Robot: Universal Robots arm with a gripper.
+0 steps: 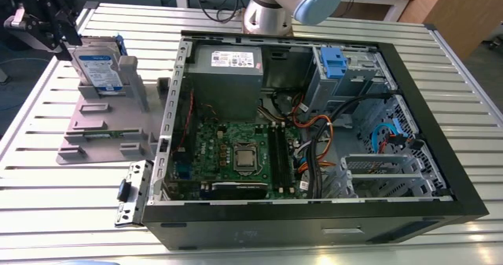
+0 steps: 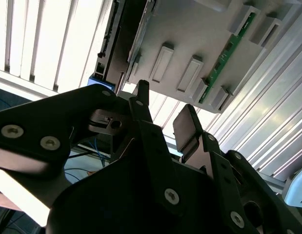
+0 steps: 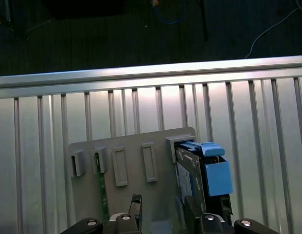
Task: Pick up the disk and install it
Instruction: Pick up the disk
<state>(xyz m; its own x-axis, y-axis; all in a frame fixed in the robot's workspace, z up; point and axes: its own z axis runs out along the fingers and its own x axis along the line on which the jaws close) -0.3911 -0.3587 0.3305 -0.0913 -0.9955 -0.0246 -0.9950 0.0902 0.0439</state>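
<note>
The disk (image 1: pixel 98 69), a silver-grey drive with a white and blue label, stands upright in a slot of the grey holder (image 1: pixel 106 129) at the exterior view's left. Its blue bracket (image 3: pixel 216 175) shows in the first wrist view. My gripper (image 1: pixel 56 32) hangs just above the disk, towards the exterior view's left. In both wrist views its black fingers (image 3: pixel 135 209) stand apart with nothing between them. The gripper (image 3: pixel 163 214) is open over the holder (image 3: pixel 131 156), and the disk (image 3: pixel 190 178) lies just beyond one finger. The second wrist view shows the gripper (image 2: pixel 165 119) below the holder (image 2: pixel 190 44).
An open computer case (image 1: pixel 440 129) lies at the exterior view's right, with a motherboard (image 1: pixel 235 153), a power supply (image 1: pixel 228 70) and cables. A blue clip (image 1: pixel 333 62) sits in its drive bay. A loose metal bracket (image 1: pixel 132 193) rests by the case. The slatted table (image 1: pixel 47 188) ends near the holder.
</note>
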